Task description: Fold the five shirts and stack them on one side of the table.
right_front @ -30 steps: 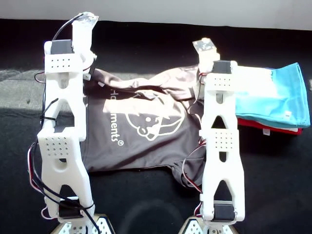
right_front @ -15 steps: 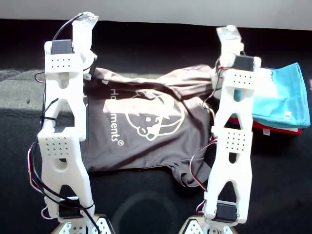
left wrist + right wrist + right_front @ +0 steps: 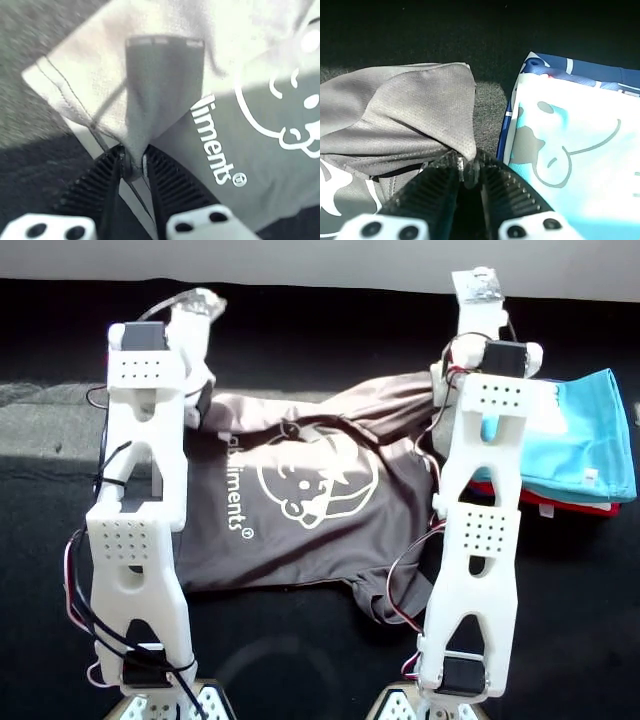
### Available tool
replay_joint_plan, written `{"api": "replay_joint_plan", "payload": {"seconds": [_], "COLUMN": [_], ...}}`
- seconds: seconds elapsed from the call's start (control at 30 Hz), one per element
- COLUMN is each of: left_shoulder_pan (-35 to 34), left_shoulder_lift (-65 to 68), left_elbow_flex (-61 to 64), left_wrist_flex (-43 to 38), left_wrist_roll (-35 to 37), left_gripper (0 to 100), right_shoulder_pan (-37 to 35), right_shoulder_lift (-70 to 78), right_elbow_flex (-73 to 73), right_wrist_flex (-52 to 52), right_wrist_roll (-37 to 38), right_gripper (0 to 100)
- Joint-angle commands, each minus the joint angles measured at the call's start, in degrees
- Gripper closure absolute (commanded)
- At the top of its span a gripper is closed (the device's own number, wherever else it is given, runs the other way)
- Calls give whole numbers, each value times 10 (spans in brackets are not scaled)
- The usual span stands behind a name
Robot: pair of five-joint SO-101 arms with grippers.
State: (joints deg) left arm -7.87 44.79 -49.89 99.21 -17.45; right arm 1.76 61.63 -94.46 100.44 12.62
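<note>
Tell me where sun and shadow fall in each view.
High view: a sunlit band crosses the table and grey shirt. Left wrist view: the shirt's pinched corner is washed bright, its print shaded. Right wrist view: the light blue shirt glares; table behind dark.

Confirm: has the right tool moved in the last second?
Yes. In the high view the right tool, shut on the shirt, went toward the table's far edge and closer to the stack.

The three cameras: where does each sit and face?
High view: fixed above the table, facing down on the grey shirt, folded stack, left arm and right arm.
Left wrist view: on the left arm, facing past the left gripper pinching the shirt.
Right wrist view: on the right arm, past the right gripper pinching the shirt beside the stack.
All share the shirt.
</note>
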Motion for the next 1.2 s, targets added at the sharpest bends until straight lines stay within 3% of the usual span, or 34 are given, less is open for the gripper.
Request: {"api": "replay_joint_plan", "payload": {"seconds": [0.0,0.2,0.4,0.5,0.7,0.93,1.17], "left_shoulder_pan": [7,6,7,7,7,4,19], "left_shoulder_lift": [-32,-185,-320,-357,-364,-366,-366], "left_elbow_flex": [25,137,269,309,409,531,643], "left_wrist_flex": [25,25,25,25,15,-69,-166], "left_wrist_roll": [0,-3,-4,-4,0,2,98], "left_gripper": [990,987,983,927,874,874,871], "right_shoulder_pan": [1,-1,-8,-14,-10,-10,-14], "right_shoulder_lift": [-87,-177,-349,-438,-565,-683,-771], "right_elbow_flex": [-8,36,239,342,541,753,964], "right_wrist_flex": [7,8,7,7,4,-74,-190], "right_wrist_roll": [-4,-4,-4,-4,-4,-4,-4], "right_gripper": [993,993,993,993,993,993,993]}}
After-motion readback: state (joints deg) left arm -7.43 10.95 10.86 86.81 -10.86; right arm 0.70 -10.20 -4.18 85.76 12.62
